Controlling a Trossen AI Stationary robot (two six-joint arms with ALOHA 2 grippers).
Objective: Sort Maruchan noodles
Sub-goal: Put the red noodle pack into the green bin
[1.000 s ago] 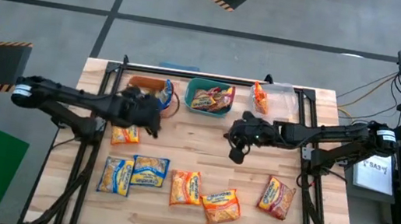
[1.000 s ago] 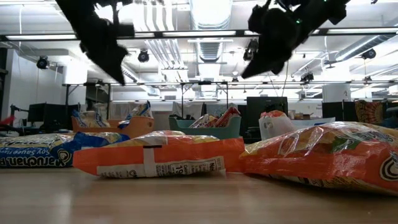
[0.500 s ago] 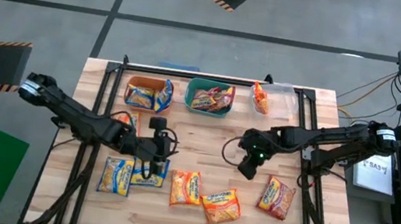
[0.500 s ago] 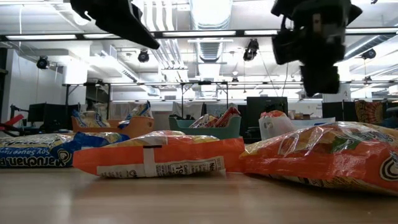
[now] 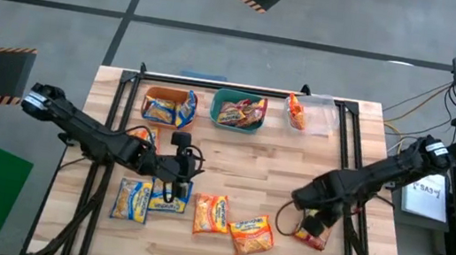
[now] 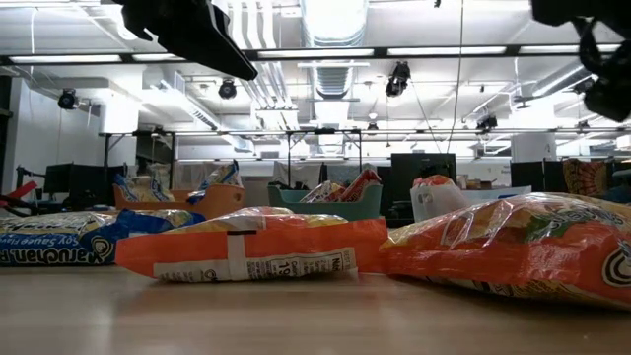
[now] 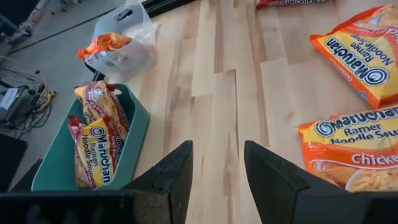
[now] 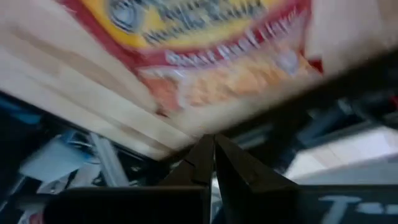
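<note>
My left gripper (image 5: pixel 175 176) hung over the wooden table (image 5: pixel 234 151) with fingers (image 7: pixel 171 177) parted and nothing between them, just beyond a glossy blue-and-yellow ramen packet (image 5: pixel 168 196); a second blue-and-yellow packet (image 5: pixel 131 200) lay just to its outer side, two orange packets (image 7: pixel 351 146) just ahead of the fingertips. Well ahead sat the green plastic bin (image 7: pixel 74 155) holding maroon-and-yellow packets (image 7: pixel 96 134), with a clear plastic bin (image 7: pixel 124 43) holding one orange packet beyond it. My right gripper (image 5: pixel 316 213) was clenched shut, empty, tips pressed together right over the maroon-pink packet (image 5: pixel 314 231) near the table's right edge.
</note>
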